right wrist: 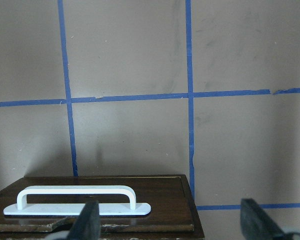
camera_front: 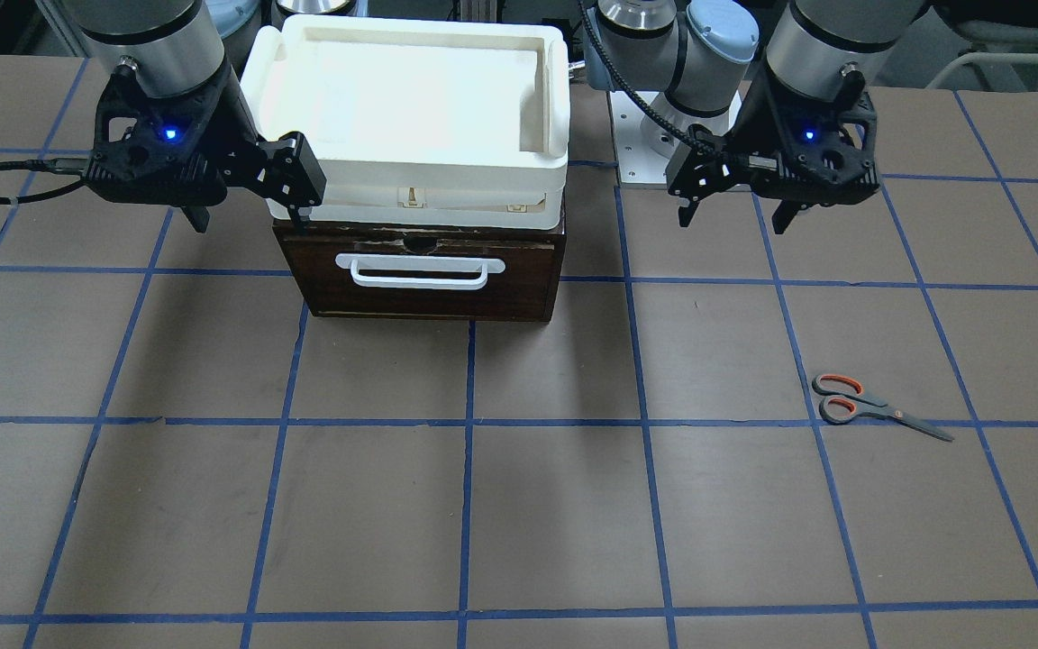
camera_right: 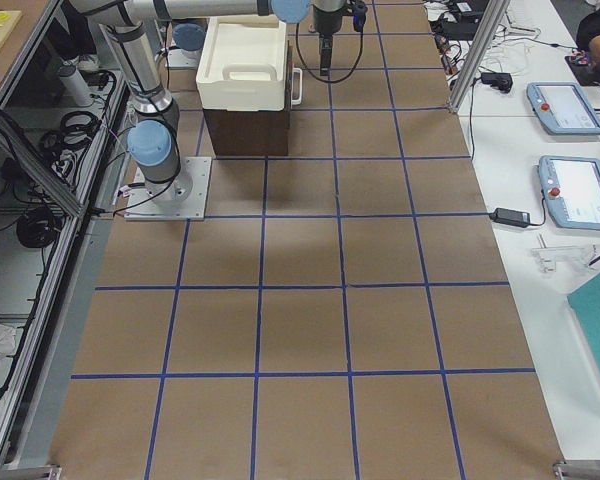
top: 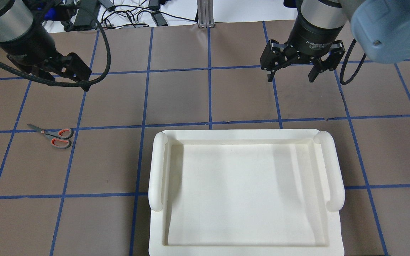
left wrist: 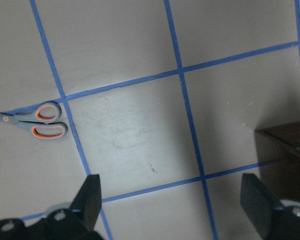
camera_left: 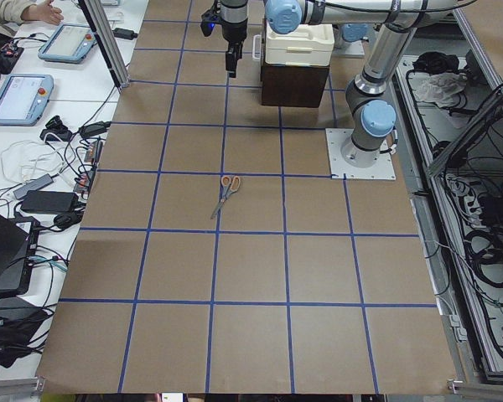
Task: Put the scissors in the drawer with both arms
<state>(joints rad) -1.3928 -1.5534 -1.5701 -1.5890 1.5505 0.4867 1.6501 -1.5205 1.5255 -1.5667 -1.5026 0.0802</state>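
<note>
The scissors [camera_front: 852, 401] lie flat and closed on the brown table, also in the overhead view [top: 57, 137] and the left wrist view [left wrist: 40, 122]. My left gripper [camera_front: 735, 216] hangs open and empty high above the table, to the robot side of the scissors; it also shows in its wrist view [left wrist: 171, 185]. The dark brown drawer [camera_front: 528, 279] is shut, its white bar handle [camera_front: 418, 270] facing away from the robot. My right gripper [camera_front: 250, 218] is open and empty, hovering by the drawer's corner; its wrist view [right wrist: 171, 206] looks down on the handle [right wrist: 75, 197].
White plastic trays [camera_front: 411, 171] are stacked on top of the drawer cabinet and fill the lower overhead view [top: 158, 170]. Blue tape lines grid the table. The left arm's base plate [camera_front: 636, 144] is bolted near the cabinet. Cables lie beyond the table's far edge [top: 130, 17].
</note>
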